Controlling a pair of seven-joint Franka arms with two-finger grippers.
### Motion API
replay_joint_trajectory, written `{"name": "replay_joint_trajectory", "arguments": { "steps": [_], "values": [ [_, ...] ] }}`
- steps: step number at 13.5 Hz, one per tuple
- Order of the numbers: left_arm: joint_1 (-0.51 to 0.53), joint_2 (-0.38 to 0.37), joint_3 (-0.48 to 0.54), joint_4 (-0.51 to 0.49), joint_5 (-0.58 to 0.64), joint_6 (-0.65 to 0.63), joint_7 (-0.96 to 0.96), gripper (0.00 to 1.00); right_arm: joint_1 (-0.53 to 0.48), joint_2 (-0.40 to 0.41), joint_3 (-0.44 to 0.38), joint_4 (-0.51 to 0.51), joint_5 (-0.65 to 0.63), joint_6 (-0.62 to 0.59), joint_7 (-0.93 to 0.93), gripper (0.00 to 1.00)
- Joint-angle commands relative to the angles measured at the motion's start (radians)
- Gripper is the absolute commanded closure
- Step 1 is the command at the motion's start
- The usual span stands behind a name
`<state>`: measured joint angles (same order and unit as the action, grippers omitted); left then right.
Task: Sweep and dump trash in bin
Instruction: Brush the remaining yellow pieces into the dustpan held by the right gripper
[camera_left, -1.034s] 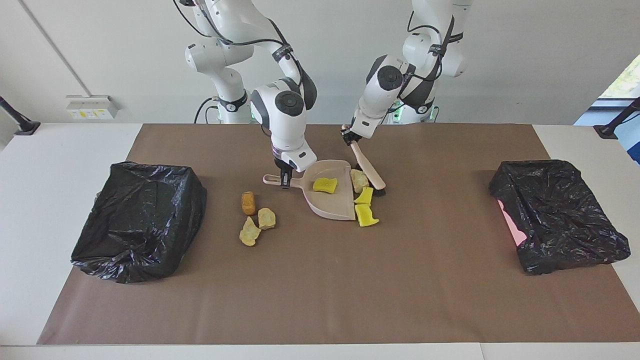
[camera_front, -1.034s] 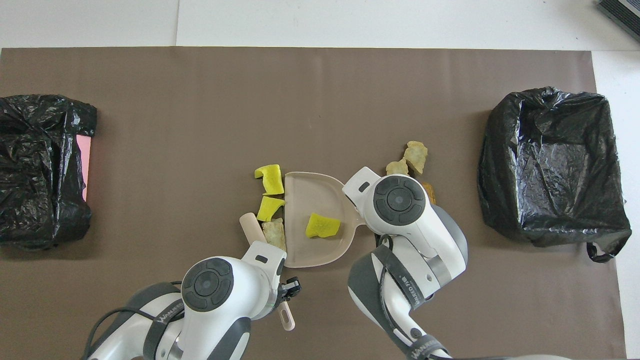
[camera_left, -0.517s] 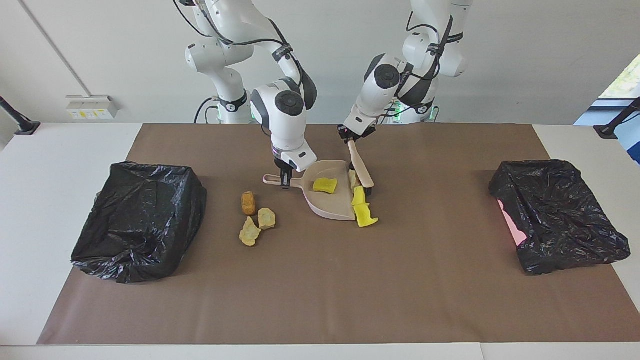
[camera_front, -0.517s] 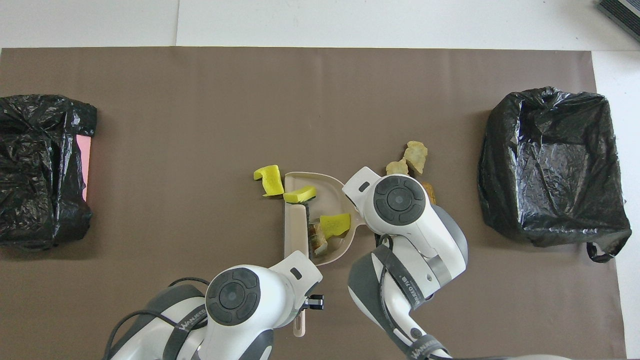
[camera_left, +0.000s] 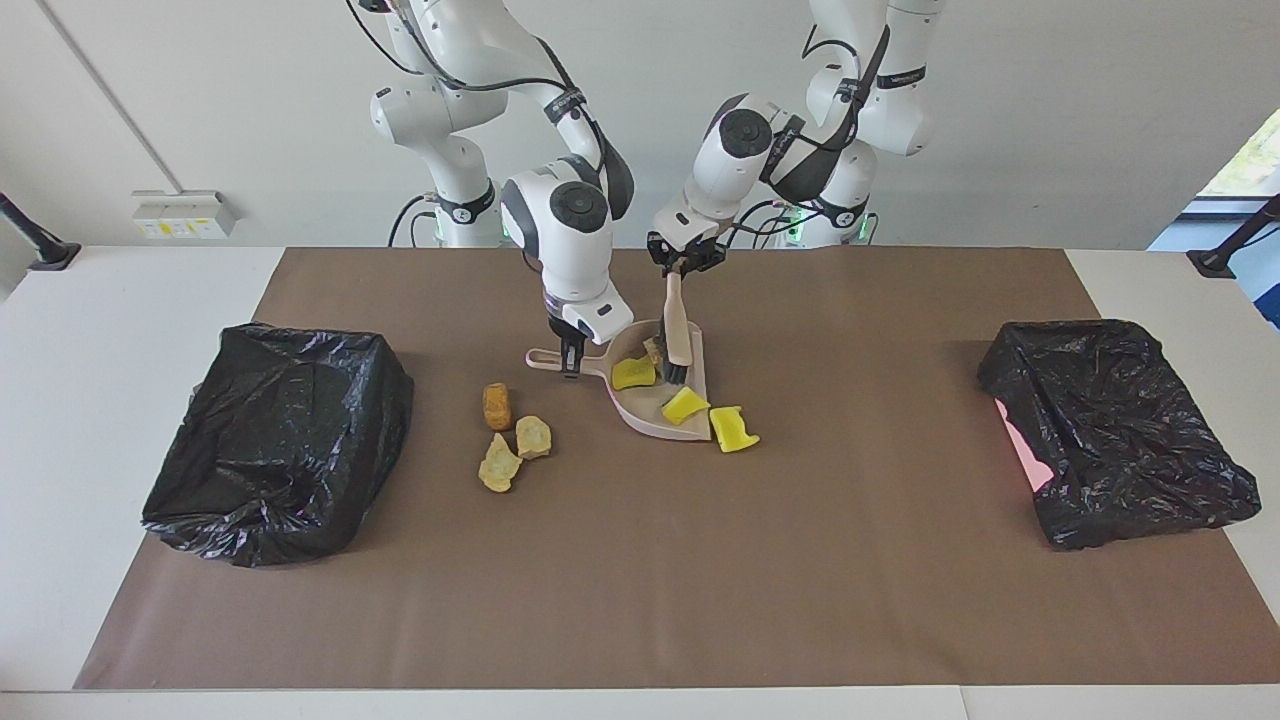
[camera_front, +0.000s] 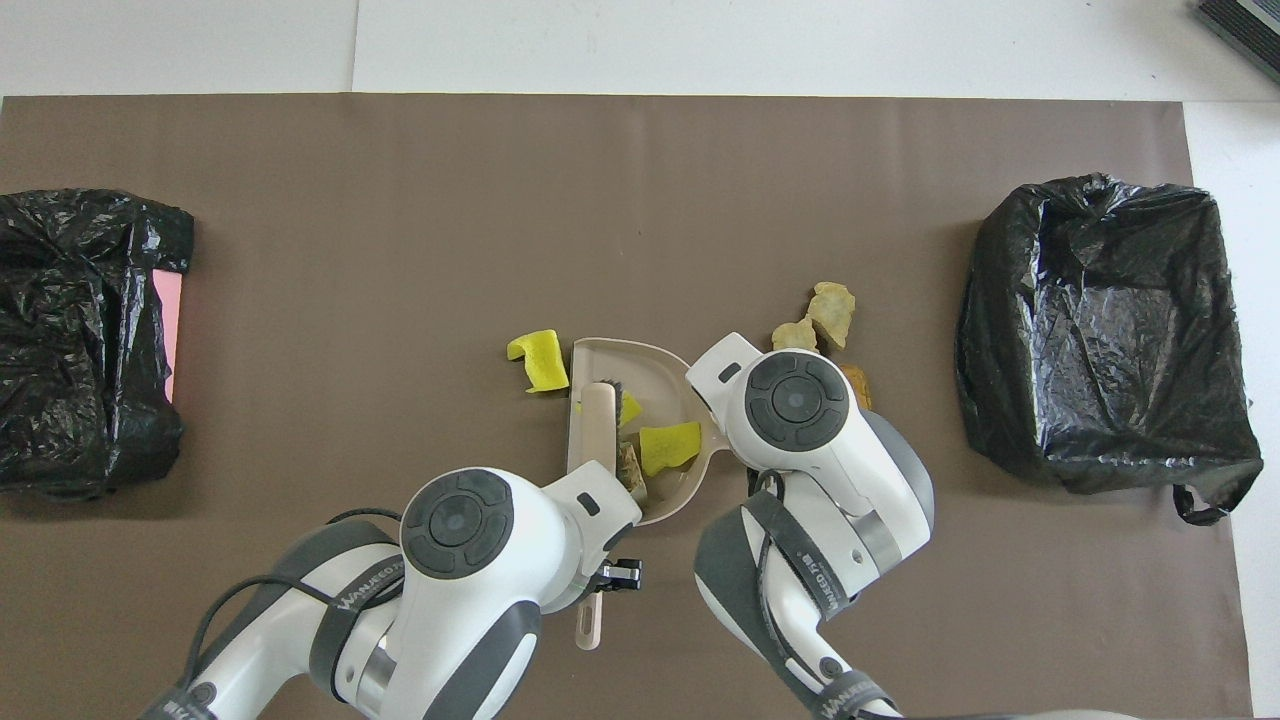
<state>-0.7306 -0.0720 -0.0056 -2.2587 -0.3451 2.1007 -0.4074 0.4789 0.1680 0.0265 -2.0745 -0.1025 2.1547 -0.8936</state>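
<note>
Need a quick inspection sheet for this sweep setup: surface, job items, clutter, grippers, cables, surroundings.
Surface: brown mat on a white table.
Job's things: dustpan holds two yellow chunks and a tan piece; one yellow chunk lies on the mat beside its mouth; three tan pieces lie toward the right arm's end.
Bins: black-lined bin at each end of the mat.
Clutter: nothing seen.
Grippers: left gripper shut on the brush, bristles in the pan; right gripper shut on the dustpan handle.
Cables: run along both arms, off the table.
Surroundings: white wall, wall socket.
</note>
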Motion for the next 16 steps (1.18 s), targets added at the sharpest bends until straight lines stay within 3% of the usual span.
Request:
{"name": "replay_joint_trajectory", "arguments": {
  "steps": [1,4,8,10,16],
  "values": [
    [0.107,0.037,-0.002,0.039,0.076,-0.042,0.096,1.0,-0.006,0.008,0.001,0.043,-0.02,-0.085,0.077,1.0],
    [0.227,0.081,-0.002,0.102,0.141,-0.096,0.254,1.0,-0.013,0.005,0.0,0.092,-0.022,-0.171,0.151,1.0],
    [0.324,0.127,-0.002,0.113,0.222,-0.097,0.418,1.0,-0.012,0.005,0.003,0.091,-0.032,-0.155,0.19,1.0],
    [0.329,0.165,-0.002,0.125,0.27,-0.088,0.446,1.0,-0.011,0.008,0.003,0.091,-0.036,-0.147,0.191,1.0],
    [0.289,0.144,-0.008,0.093,0.302,-0.146,0.556,1.0,0.004,0.007,0.004,0.076,-0.065,-0.121,0.2,1.0]
  ]
}}
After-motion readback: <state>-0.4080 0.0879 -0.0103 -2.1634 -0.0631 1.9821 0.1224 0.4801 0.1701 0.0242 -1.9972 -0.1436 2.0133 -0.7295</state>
